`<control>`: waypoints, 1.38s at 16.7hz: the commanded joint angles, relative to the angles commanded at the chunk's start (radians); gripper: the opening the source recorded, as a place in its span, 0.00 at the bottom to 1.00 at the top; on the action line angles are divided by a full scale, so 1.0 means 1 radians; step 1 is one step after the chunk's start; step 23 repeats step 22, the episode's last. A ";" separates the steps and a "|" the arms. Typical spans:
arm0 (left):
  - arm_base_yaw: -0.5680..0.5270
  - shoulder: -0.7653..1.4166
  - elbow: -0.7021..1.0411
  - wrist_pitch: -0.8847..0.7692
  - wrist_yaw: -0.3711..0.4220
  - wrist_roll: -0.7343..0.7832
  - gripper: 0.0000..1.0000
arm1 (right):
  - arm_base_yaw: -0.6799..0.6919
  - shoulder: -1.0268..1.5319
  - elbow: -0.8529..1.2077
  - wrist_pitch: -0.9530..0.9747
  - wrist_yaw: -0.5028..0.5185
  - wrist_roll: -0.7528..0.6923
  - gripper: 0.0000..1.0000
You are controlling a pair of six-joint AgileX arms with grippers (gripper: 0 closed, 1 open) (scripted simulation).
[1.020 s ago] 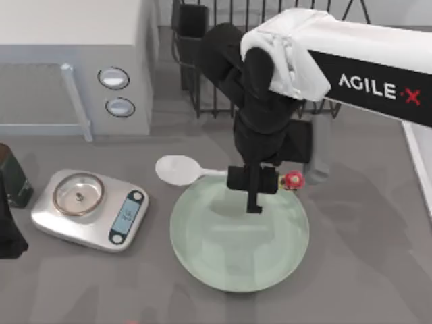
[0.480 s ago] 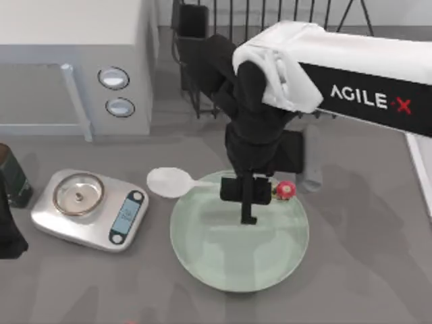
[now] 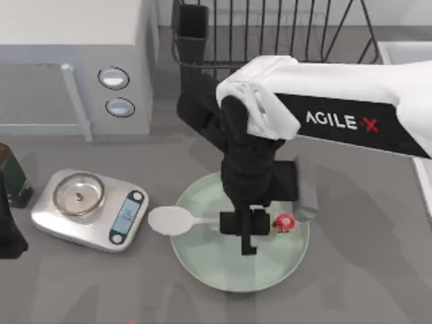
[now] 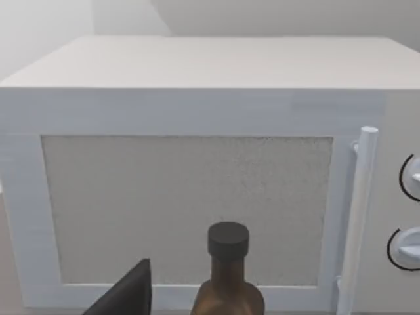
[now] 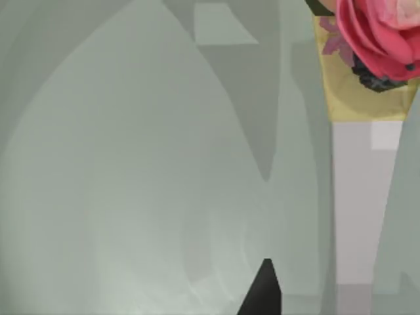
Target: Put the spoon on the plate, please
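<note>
The pale mint-green plate (image 3: 270, 263) lies on the table at centre front. My right gripper (image 3: 248, 228) hangs over its middle, shut on the thin handle of the white spoon (image 3: 171, 220). The spoon's oval bowl sticks out past the plate's left rim, and its pink-and-yellow ornament (image 3: 284, 223) is over the plate's right half. In the right wrist view the ornament (image 5: 377, 36) and white handle (image 5: 361, 216) sit close over the plate surface (image 5: 131, 164). My left gripper (image 3: 7, 233) stays parked at the table's left edge.
A silver kitchen scale (image 3: 91, 209) stands left of the plate, near the spoon's bowl. A white microwave (image 3: 74, 61) fills the back left and a black wire rack (image 3: 270, 27) the back. A brown bottle (image 4: 228, 282) stands before the microwave, beside the left arm.
My right gripper has carried the spoon toward the table's front and slightly left, from the plate's back rim to over its middle. The left arm has not moved.
</note>
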 joint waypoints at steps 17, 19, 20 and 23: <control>0.000 0.000 0.000 0.000 0.000 0.000 1.00 | 0.000 0.000 0.000 0.000 0.000 0.000 1.00; 0.000 0.000 0.000 0.000 0.000 0.000 1.00 | 0.000 0.000 0.000 0.000 0.000 0.000 1.00; 0.000 0.000 0.000 0.000 0.000 0.000 1.00 | 0.000 0.000 0.000 0.000 0.000 0.000 1.00; 0.000 0.000 0.000 0.000 0.000 0.000 1.00 | 0.000 0.000 0.000 0.000 0.000 0.000 1.00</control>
